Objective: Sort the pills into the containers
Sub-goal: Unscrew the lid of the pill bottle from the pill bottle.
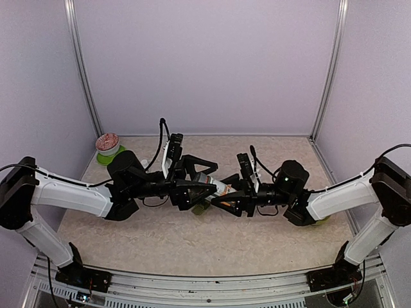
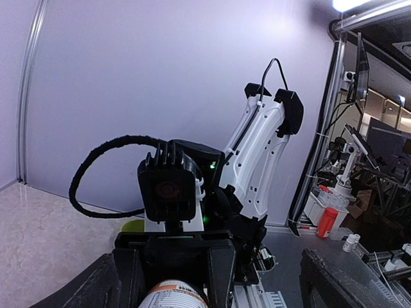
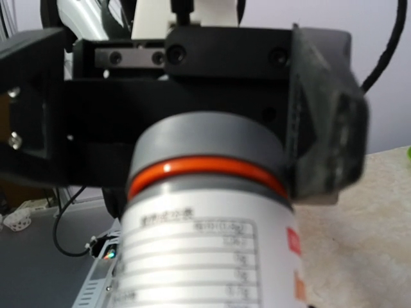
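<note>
A white pill bottle [image 1: 215, 185] with a grey cap and an orange ring hangs above the table's middle, between the two arms. My right gripper [image 1: 226, 194] is shut on its body. The bottle [image 3: 205, 244] fills the right wrist view, with the right gripper's own fingers showing on either side. My left gripper [image 1: 203, 186] is open around the cap end, with its fingers [image 3: 324, 122] standing wide on either side of the cap. In the left wrist view the left gripper [image 2: 218, 292] gapes and the bottle [image 2: 172, 296] shows low down. No loose pills show. A small dark green thing [image 1: 200, 208] lies under the grippers, mostly hidden; I cannot tell if it is the containers.
A lime-green bowl [image 1: 110, 156] with a reddish-white round thing on it stands at the back left corner. Another lime-green patch [image 1: 319, 221] shows under the right arm. Pale walls and metal posts close in the table on three sides.
</note>
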`<state>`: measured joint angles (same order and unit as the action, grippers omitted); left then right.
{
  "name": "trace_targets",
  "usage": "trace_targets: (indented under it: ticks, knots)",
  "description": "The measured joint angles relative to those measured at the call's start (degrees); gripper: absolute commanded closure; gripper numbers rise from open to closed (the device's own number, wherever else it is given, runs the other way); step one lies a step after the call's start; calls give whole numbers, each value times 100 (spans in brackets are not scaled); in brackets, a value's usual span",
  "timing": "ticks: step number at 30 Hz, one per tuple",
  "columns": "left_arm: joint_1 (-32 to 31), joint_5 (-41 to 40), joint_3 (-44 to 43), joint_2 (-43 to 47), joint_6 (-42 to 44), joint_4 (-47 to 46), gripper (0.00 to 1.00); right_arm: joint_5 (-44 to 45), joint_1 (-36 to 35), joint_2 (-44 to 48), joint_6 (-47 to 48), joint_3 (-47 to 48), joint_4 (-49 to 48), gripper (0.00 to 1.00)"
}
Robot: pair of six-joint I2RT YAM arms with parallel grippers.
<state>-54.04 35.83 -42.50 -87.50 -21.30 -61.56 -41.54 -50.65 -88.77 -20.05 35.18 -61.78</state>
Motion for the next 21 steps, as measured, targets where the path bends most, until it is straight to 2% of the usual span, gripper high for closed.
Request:
trace_targets:
  ticks: [5, 21]
  knots:
    - [-2, 15, 0, -22, 39, 9, 11, 31, -17, -37, -52, 2, -55, 91]
    - [0, -101, 0, -22, 98, 59, 12, 463, -4, 271, 24, -184, -17, 91]
